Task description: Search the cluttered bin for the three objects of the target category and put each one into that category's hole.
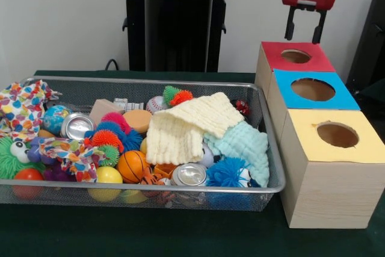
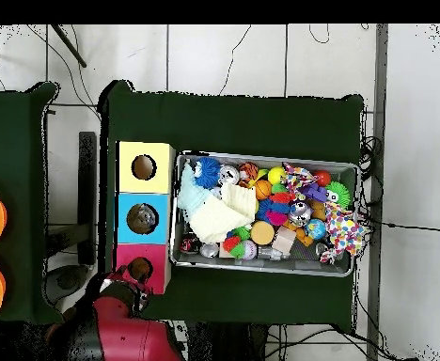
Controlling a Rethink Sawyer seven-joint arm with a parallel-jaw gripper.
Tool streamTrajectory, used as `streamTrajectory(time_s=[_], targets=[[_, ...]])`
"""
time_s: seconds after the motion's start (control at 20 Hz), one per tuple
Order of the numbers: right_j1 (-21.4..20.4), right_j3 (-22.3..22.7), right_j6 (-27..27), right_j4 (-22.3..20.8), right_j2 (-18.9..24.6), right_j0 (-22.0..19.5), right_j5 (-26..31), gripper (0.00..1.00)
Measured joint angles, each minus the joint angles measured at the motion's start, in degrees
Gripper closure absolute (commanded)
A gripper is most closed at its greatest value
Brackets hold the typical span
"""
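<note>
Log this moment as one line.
end effector: open, empty, above red box | bin: full, cloths on top | holes: nothing visibly dropped

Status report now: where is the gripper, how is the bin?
Gripper open, empty, above red box. Bin full, cluttered. Cream cloth and mint cloth cover some toys.

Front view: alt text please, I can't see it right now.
The open gripper hangs above the red-topped box, holding nothing. Blue-topped and yellow-topped boxes follow it, beside the wire-mesh bin heaped with balls, cans and cloths.
</note>
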Motion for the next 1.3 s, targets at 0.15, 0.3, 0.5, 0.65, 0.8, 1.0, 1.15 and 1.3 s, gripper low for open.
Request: streamTrajectory(time_s=[0.15,0.3,0.5,0.65,0.8,1.0,1.15,1.3], targets=[[0.00,-0.02,0.00,-0.01,-0.02,0.00,0.04,0.00],[-0.05,-0.02,0.00,-0.01,-0.06,-0.01,0.28,0.00],[-2.59,-0.02,0.00,-1.01,0.36,-2.72,5.26,0.00],[-5.59,-0.01,-0.01,-3.05,1.54,-8.43,9.89,0.00],[-8.34,-0.07,-0.36,-5.95,3.68,-17.07,13.45,0.00],[-9.77,-1.29,-2.21,-10.76,7.82,-29.57,15.46,0.00],[-9.37,-3.26,-4.74,-14.75,11.92,-38.48,15.95,0.00],[-8.49,-5.02,-7.40,-18.20,15.86,-44.84,15.93,0.00]])
